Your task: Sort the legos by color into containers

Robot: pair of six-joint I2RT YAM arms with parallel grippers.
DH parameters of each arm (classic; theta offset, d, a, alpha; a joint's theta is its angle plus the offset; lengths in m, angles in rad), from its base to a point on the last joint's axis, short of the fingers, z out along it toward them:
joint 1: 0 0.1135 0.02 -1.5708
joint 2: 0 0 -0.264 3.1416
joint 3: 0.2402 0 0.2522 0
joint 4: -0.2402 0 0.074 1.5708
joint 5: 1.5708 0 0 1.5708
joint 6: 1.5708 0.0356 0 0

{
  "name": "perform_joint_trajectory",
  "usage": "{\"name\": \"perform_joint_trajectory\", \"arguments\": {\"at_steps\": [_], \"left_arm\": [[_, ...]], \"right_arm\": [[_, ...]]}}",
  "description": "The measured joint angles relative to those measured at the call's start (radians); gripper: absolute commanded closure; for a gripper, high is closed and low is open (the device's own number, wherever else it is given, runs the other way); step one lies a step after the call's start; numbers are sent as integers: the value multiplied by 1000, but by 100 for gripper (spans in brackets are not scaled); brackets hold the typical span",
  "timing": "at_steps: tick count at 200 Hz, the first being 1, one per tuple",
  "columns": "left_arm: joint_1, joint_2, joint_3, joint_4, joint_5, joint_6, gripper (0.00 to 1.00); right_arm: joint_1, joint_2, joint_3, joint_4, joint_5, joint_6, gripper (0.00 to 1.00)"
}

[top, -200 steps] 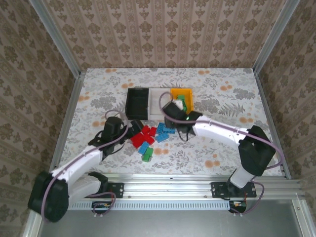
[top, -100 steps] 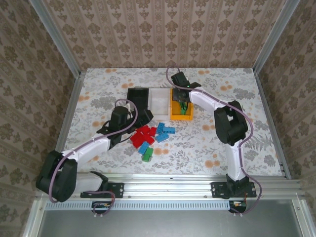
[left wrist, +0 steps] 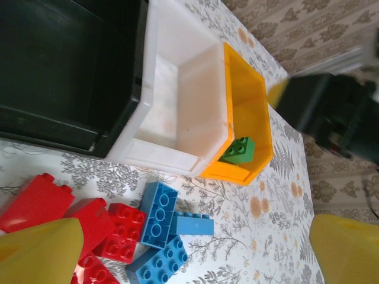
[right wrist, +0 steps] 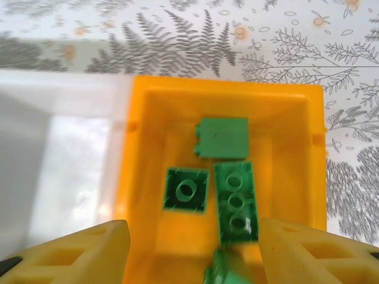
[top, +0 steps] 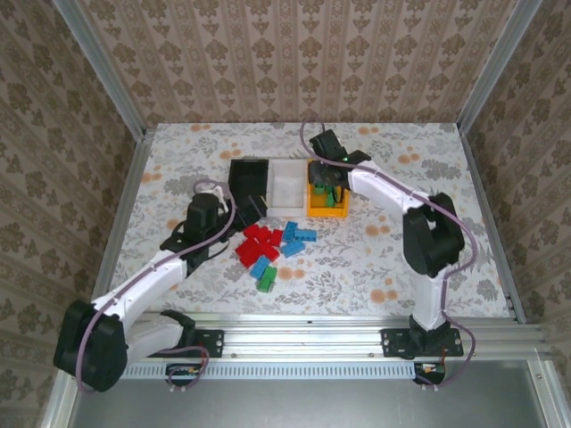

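Left arm (top: pixel 156 272) back; legos (top: pixel 266 244), floral tabletop (top: pixel 393 259)

The counter (top: pixel 419 223) right of the orange bin (top: pixel 327 211) lies open. On its left the white bin (top: pixel 287 183) touches it; loose bricks (top: pixel 272 245) crowd the near-left.

- White tablecloth printed with grey ferns and orange flowers (top: pixel 401 259) covers the table.
- Beige damask-patterned wall panels (top: pixel 294 53) enclose three sides.
- Silver aluminium frame rail (top: pixel 303 334) runs along the near edge.
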Motion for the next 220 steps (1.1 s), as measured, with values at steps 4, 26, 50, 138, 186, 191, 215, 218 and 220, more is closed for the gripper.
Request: {"name": "perform_joint_trajectory", "arguments": {"at_steps": [4,26,50,138,186,191,215,218,220], "left_arm": [[4,-13,-7,-3,-5,0,0],[55,-105,-51,-60,-51,0,0],[120,-242,-115,-158,-137,-18,0],[230,-571,-261,-370,-228,-80,0],[230,-558,-262,-377,-223,-95,0],[230,-555,-262,-377,-222,-95,0],[230,-549,-262,-377,-219,-95,0],[230,-549,-262,-377,-219,-95,0],[230,-549,-262,-377,-218,-95,0]], "right_arm": [[18,-27,-21,1,9,3,40],[199,-187,-161,12,48,58,39],[463,-256,-288,34,54,194,36],[713,62,-238,4,10,544,31],[726,107,-196,-4,9,622,34],[724,114,-196,-4,9,630,34],[720,124,-204,-5,18,655,39],[720,124,-204,-4,18,658,41],[720,124,-204,-5,19,659,41]]}}
